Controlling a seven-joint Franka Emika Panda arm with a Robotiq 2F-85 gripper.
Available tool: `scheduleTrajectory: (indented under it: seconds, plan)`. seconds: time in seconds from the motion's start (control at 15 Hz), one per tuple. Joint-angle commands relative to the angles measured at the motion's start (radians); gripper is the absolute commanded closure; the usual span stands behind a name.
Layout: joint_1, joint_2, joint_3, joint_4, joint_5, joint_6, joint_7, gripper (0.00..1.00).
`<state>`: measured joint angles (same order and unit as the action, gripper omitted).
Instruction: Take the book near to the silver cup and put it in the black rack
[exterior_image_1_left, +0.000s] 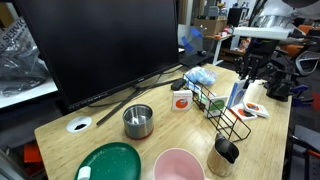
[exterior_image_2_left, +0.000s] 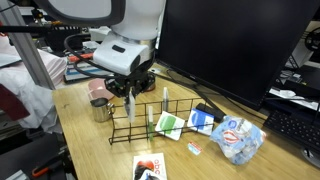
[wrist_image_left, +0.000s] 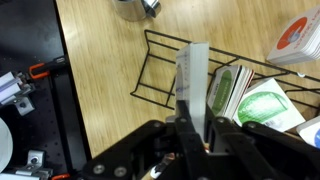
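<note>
My gripper (wrist_image_left: 192, 122) is shut on the thin light blue and white book (wrist_image_left: 192, 80) and holds it upright on its edge over the black wire rack (wrist_image_left: 160, 75). In both exterior views the book (exterior_image_1_left: 236, 95) (exterior_image_2_left: 129, 106) hangs below the gripper (exterior_image_1_left: 246, 72) (exterior_image_2_left: 130, 90), with its lower end still above the rods at one end of the rack (exterior_image_1_left: 225, 112) (exterior_image_2_left: 160, 128). A green-covered book (wrist_image_left: 262, 105) and other thin books lie in the rack beside it. The silver cup (exterior_image_1_left: 138, 120) stands on the table in front of the monitor.
A metal cup (exterior_image_1_left: 225, 154) (exterior_image_2_left: 100, 108) stands close to the rack's end. A green plate (exterior_image_1_left: 110, 162) and a pink bowl (exterior_image_1_left: 178, 166) are at the table's edge. A large monitor (exterior_image_1_left: 100, 45) stands behind. A plastic bag (exterior_image_2_left: 238, 140) lies past the rack.
</note>
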<state>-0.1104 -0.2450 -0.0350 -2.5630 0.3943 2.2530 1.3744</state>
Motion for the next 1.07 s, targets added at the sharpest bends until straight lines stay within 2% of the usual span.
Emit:
scheduleTrajectory:
  seconds: [0.0,1.0]
  plan:
    - [-0.011,0.051,0.002,0.034,-0.033,0.021,0.065,0.96]
    - [0.035,0.192,-0.001,0.12,-0.013,0.014,0.126,0.96]
